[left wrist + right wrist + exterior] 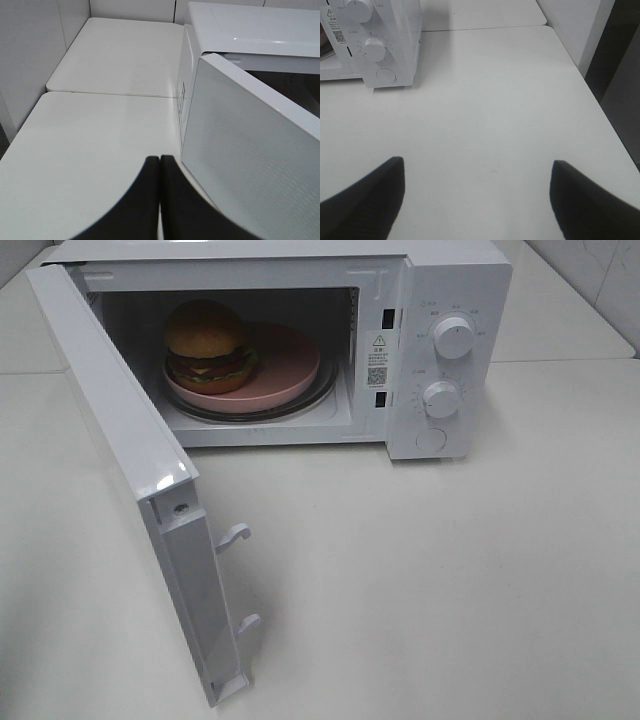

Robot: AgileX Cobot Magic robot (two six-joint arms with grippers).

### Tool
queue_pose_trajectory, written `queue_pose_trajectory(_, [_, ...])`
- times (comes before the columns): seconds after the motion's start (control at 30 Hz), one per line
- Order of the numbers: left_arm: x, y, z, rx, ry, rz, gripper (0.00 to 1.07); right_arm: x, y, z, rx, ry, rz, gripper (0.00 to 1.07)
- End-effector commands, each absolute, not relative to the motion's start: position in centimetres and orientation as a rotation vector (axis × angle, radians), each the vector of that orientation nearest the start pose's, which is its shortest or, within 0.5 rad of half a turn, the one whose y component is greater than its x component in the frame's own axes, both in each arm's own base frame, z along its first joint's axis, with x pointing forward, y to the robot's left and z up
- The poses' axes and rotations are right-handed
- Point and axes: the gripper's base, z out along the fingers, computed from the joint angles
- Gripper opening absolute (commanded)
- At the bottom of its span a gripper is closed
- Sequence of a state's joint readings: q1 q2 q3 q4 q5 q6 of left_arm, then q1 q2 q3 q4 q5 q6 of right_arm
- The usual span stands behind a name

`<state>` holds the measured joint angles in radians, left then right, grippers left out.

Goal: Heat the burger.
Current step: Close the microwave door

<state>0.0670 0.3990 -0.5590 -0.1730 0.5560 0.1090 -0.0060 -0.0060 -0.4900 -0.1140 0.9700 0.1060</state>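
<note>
The burger (207, 345), with a golden-brown bun, lettuce and dark patty, sits on a round pink plate (290, 370) inside the white microwave (450, 300). The microwave door (150, 490) stands swung wide open toward the front left. In the left wrist view my left gripper (160, 165) is shut with nothing between its fingers, hovering over the table just outside the door's (250, 165) outer face. In the right wrist view my right gripper (477, 172) is open and empty above the bare table, to the right of the microwave (385, 45). Neither gripper shows in the exterior high view.
The microwave has two round knobs (453, 338) (440, 398) and a round button (431, 439) on its right panel. Two latch hooks (233, 535) stick out from the door's edge. The white table (450, 580) has a seam (110, 94) and a right edge (590, 90).
</note>
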Motion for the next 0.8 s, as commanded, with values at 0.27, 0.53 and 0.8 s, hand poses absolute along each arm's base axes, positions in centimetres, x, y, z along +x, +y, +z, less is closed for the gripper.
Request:
queue_pose_trajectory(0.27, [12.2, 0.1, 31.9, -0.081, 1.900, -0.075, 0.00, -0.6, -0.9, 28.3, 0.115, 1.915, -0.072, 0.76])
queue_pose_trajectory(0.53, [15.1, 0.9, 29.1, -0.140, 1.798, -0.030, 0.00, -0.6, -0.9, 28.3, 0.115, 1.915, -0.072, 0.76])
queue_pose_trajectory(0.8, [16.2, 1.6, 25.9, -0.223, 1.705, -0.005, 0.00, -0.6, -0.9, 28.3, 0.115, 1.915, -0.072, 0.76])
